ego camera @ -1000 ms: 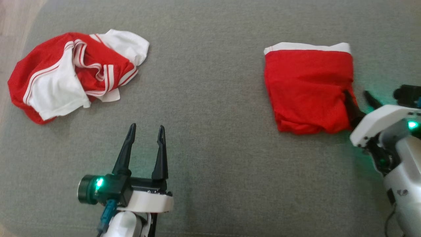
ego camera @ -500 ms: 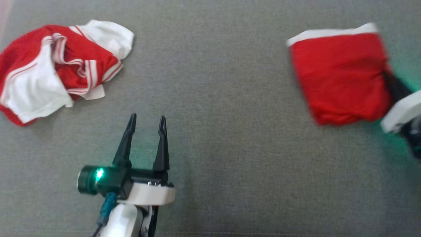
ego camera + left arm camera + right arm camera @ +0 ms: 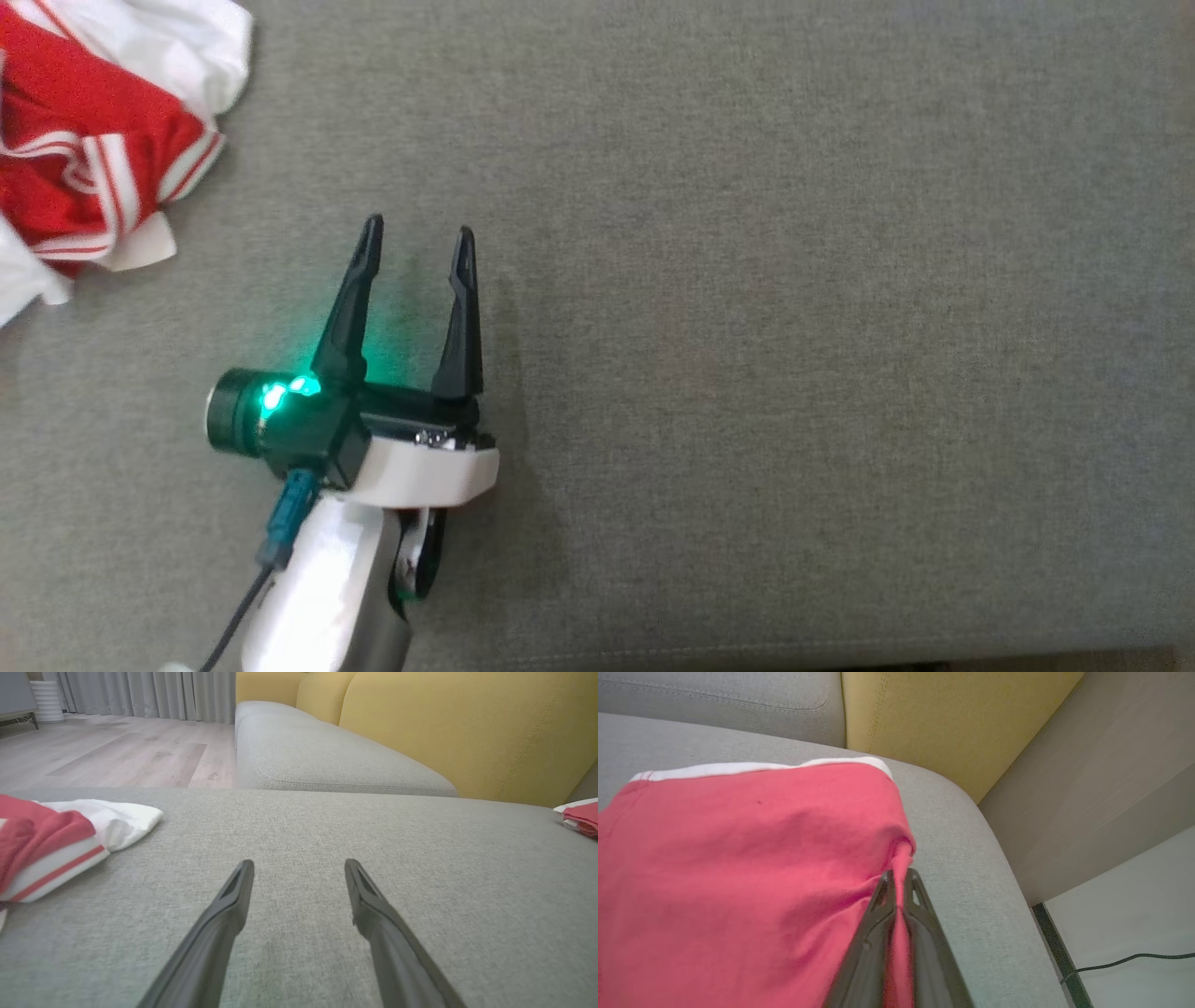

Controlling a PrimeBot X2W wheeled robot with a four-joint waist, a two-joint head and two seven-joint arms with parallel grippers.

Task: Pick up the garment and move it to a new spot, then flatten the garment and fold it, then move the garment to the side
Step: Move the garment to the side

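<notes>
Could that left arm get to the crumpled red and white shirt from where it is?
Probably yes. The left pincer is open and empty, the shirt lies just off to its left, and only bare grey cushion lies between them.

White forearm [image 3: 327, 579], dark fingers [image 3: 355, 299] (green light [image 3: 280, 392] glowing).

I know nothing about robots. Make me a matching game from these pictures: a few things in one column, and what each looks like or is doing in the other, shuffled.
Things:
1. left gripper
2. right gripper
3. striped jersey
4. sofa backrest

States:
A. yellow
B. crumpled on the grey cushion
C. shut on the folded red piece
D. open, holding nothing

Pairs: 1-D, 2-C, 3-B, 4-A
</notes>
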